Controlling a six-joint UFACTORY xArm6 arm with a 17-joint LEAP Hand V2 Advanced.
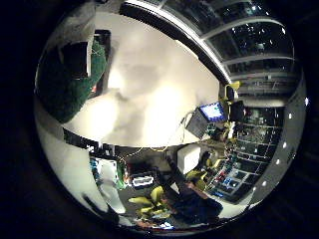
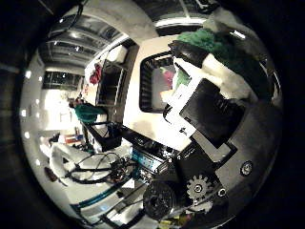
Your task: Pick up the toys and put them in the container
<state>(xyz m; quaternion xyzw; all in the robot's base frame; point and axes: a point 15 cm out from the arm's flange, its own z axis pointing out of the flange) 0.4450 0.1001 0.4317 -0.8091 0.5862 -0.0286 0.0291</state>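
The hand (image 2: 209,109) has its white and black fingers curled round a green plush toy (image 2: 224,47), fuzzy and soft-looking, with a paler cream patch showing between the finger parts. That toy sits tight against the palm, and the little finger side view shows the same shaggy green mass (image 1: 65,84) filling one edge, a boxy finger segment pressed into the pile.

Beyond the fingers lies the white table (image 1: 149,89), smooth, matte, broad, with soft shadows across it. On it stands the container (image 2: 152,81): a dark crate, roughly square, with slotted, ribbed walls and an open top. Inside, something pink (image 2: 167,75) shows against the dark interior, soft-edged, and what it is cannot be told from here. The toy in the hand is beside the container's near wall as the thumb side view frames it; whether it is over the opening cannot be told.

Down by the palm, a small toothed gear (image 2: 198,187) and round black housings of the hand's own body crowd the thumb side view, hard plastic and metal next to all that fluff.

Past the table edge, a lit screen (image 1: 213,111) glows blue on a cluttered desk, with yellow-green chairs (image 1: 149,199) on the floor near it.
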